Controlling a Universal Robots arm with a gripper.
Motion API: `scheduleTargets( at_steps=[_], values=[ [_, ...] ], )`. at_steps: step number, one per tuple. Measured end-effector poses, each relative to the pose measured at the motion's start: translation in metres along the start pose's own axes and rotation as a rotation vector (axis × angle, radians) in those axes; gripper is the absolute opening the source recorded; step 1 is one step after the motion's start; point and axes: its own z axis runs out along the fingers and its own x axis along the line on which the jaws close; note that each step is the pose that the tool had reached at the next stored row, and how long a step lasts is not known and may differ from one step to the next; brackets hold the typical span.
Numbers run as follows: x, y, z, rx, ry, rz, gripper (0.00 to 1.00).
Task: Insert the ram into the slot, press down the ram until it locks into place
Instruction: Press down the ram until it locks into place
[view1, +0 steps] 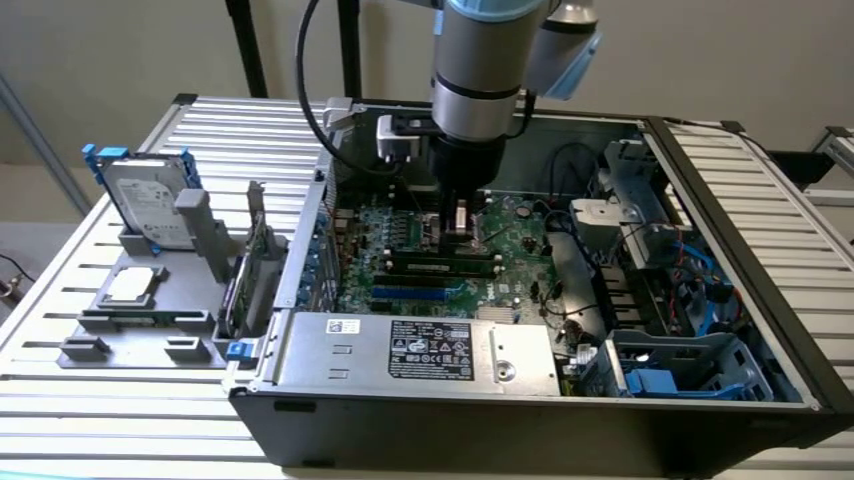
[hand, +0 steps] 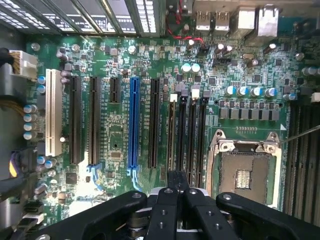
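The ram (view1: 441, 266), a green stick with dark chips, stands on edge in one of the parallel black slots (view1: 434, 252) on the motherboard. In the wrist view its thin top edge (hand: 172, 132) lines the outermost slot, beside three empty slots (hand: 192, 132) with white end clips. My gripper (view1: 461, 238) hangs straight down just above the far side of the ram. Its black fingers (hand: 169, 197) are pressed together, with the tip (hand: 175, 176) over the middle of the slots' length. Nothing shows between them. I cannot tell whether the tip touches the ram.
A blue slot (hand: 134, 122) and longer black card slots (hand: 75, 120) lie beside the memory slots, with the square metal processor socket (hand: 245, 170) on the other side. The power supply (view1: 414, 345) fills the case front. Cables (view1: 601, 225) and a drive cage (view1: 687, 365) crowd the exterior view's right. A hard drive (view1: 140, 200) stands outside.
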Motion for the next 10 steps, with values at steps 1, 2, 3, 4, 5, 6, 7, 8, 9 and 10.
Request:
scheduleTargets(
  at_steps=[1, 2, 3, 4, 5, 6, 7, 8, 9, 10],
  values=[
    [0.0001, 0.0000, -0.0030, -0.0012, 0.0002, 0.000, 0.11],
    [0.0001, 0.0000, -0.0042, -0.0015, 0.0001, 0.000, 0.11],
    [0.0001, 0.0000, -0.0044, -0.0016, 0.0000, 0.000, 0.11],
    [0.0000, 0.0000, -0.0043, -0.0016, -0.0002, 0.000, 0.11],
    [0.0000, -0.0001, -0.0043, -0.0016, -0.0004, 0.000, 0.11],
    [0.0000, -0.0001, -0.0043, -0.0016, -0.0004, 0.000, 0.11],
    [0.0001, 0.0000, -0.0044, -0.0017, -0.0003, 0.000, 0.11],
    [0.0001, 0.0000, -0.0044, -0.0017, -0.0004, 0.000, 0.11],
    [0.0001, 0.0000, -0.0044, -0.0017, -0.0004, 0.000, 0.11],
    [0.0001, 0.0000, -0.0044, -0.0017, -0.0004, 0.000, 0.11]
  ],
)
